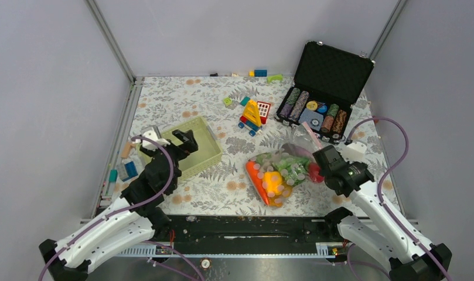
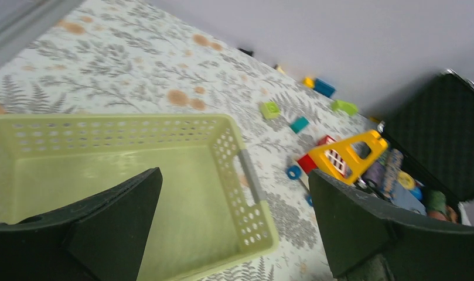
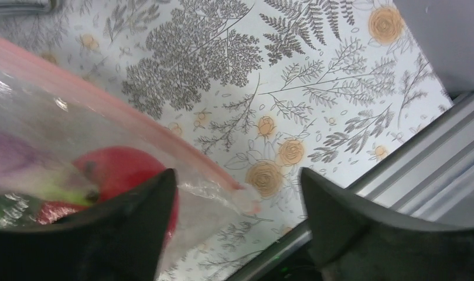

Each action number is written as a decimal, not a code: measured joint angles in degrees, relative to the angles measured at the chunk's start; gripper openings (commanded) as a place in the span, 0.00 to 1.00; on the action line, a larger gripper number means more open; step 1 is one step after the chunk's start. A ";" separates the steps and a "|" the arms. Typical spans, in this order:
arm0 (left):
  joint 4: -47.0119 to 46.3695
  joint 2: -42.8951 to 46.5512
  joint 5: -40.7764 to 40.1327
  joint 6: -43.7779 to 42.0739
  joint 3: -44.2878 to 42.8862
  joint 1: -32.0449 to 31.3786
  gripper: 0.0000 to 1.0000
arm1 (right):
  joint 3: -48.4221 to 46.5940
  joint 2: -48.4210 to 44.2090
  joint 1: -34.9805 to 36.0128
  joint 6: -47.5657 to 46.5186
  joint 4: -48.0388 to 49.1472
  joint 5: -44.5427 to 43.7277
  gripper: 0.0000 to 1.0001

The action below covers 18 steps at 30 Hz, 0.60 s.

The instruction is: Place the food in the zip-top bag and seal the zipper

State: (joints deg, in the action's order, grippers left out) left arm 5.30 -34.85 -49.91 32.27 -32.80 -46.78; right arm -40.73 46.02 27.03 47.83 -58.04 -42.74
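The food (image 1: 273,181) looks all inside the bag (image 1: 284,161), which lies right of centre on the table (image 1: 181,99), so sealing is what's left. The right gripper (image 3: 237,175) stands spread around the corner where the zipper (image 3: 105,108) ends; it needs to pinch the strip and run along it. The left gripper (image 2: 234,174) hangs spread over the basket (image 2: 246,193), well apart. Blocks (image 1: 252,114) and a chip case (image 1: 331,70) sit behind, not hindering.

Zip-top bag (image 3: 47,111): cut off at the frame edge beyond the right arm's jaws; contents blurred.
Red round food (image 3: 120,167): lower part hidden behind one jaw.
Basket (image 2: 246,205): near wall hidden behind the left arm's jaws.
Chip case (image 2: 439,134): cropped above one jaw.
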 measured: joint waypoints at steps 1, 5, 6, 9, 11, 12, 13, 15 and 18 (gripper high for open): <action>2.14 0.96 -2.01 0.87 0.00 0.00 0.99 | 0.13 -0.24 -0.04 0.42 0.07 -0.46 0.99; 5.88 3.93 -6.32 2.12 0.02 0.00 0.99 | 0.22 -2.12 -0.09 1.51 0.39 -1.86 1.00; 6.05 4.48 -6.88 2.14 0.02 0.00 0.99 | 0.22 -2.71 -0.09 1.46 0.59 -2.05 1.00; 6.86 5.29 -8.48 2.14 0.02 0.00 0.99 | -0.24 -5.03 -0.09 0.50 1.77 -2.58 1.00; 7.28 5.29 -9.18 2.14 0.04 0.00 0.99 | -1.11 -6.88 -0.09 -1.46 3.67 -2.64 1.00; 7.45 5.27 -9.38 2.12 0.04 0.00 0.99 | -1.51 -7.65 -0.09 -2.27 4.70 -2.64 1.00; 7.54 5.29 -9.60 2.08 0.04 0.00 0.99 | -2.01 -8.85 -0.09 -3.69 6.51 -2.64 1.00; 7.58 5.27 -9.84 2.01 0.04 0.00 0.99 | -2.58 -10.49 -0.09 -5.49 8.76 -2.67 1.00; 7.61 5.25 -10.12 1.73 0.04 0.00 0.99 | -3.30 -13.07 -0.09 -8.09 12.70 -2.84 1.00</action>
State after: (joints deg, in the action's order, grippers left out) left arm 12.91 -29.61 -60.03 34.00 -32.75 -46.78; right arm -44.03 32.95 26.94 39.75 -45.34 -45.58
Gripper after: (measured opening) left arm 0.985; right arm 0.994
